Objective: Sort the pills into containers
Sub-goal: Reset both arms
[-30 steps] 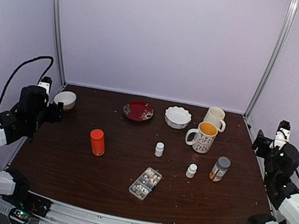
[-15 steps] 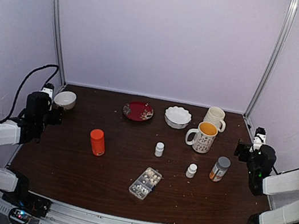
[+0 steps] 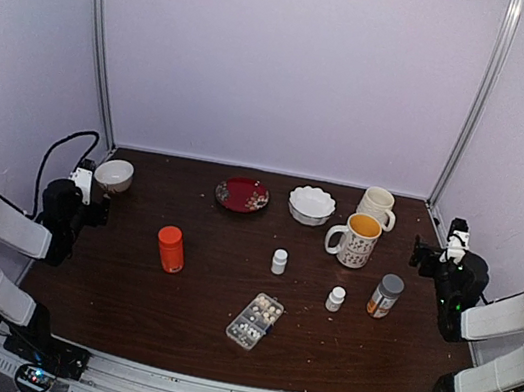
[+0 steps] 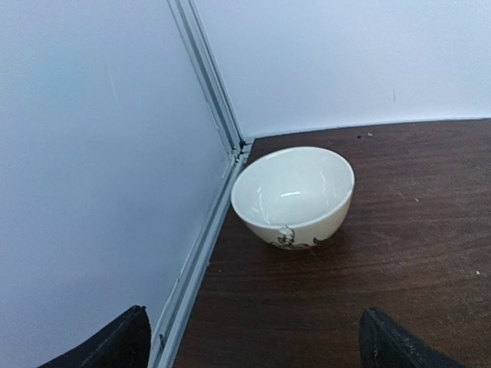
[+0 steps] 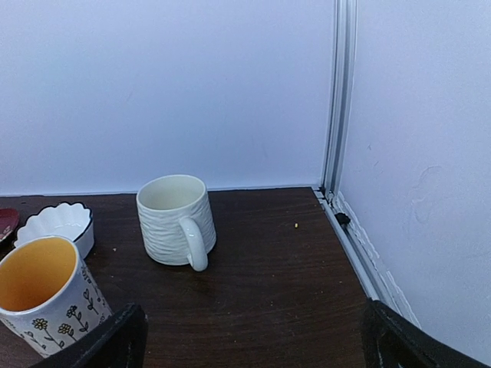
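Wrist views show only the black tips of each pincer at the bottom corners, and neither sees the pill box (image 3: 255,320). From the top view the pills (image 3: 266,309) are just pale specks in its cells. You can't count them, and the lid state is unclear.

Your left pincer (image 4: 253,310) has its jaws wide apart with nothing between them, aimed at the white bowl (image 4: 295,195) in the far-left corner. Your right pincer (image 5: 253,305) is also spread wide and empty, facing the ribbed mug (image 5: 175,218), with the flowered mug (image 5: 46,295) beside it.

Both arms are folded back at the side edges of the bench (image 3: 167,332), well apart from the box. The box sits near-centre, with the orange bottle (image 3: 171,248) to its left and a white bottle (image 3: 279,261) beyond it.
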Robot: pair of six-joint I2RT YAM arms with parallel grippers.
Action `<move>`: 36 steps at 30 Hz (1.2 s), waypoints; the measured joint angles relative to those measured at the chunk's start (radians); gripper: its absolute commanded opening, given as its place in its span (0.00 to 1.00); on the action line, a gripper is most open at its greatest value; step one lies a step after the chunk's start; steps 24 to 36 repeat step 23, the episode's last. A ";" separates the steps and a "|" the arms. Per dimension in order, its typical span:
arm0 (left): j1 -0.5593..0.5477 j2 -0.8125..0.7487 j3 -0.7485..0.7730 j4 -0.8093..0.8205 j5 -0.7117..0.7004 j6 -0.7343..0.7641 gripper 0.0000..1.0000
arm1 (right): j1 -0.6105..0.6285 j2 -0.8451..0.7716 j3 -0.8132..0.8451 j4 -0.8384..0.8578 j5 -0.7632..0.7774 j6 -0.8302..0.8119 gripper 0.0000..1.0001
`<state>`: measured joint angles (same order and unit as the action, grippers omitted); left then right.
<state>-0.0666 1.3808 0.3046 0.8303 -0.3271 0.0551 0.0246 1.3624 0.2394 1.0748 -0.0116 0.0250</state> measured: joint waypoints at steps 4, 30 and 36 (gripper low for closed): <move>0.059 0.044 -0.002 0.079 0.073 -0.003 0.98 | 0.000 0.000 0.000 0.002 -0.030 -0.001 1.00; 0.072 0.045 0.000 0.141 0.130 -0.009 0.98 | 0.000 0.000 0.000 0.014 -0.045 -0.003 1.00; 0.072 0.045 0.000 0.141 0.130 -0.009 0.98 | 0.000 0.000 0.000 0.014 -0.045 -0.003 1.00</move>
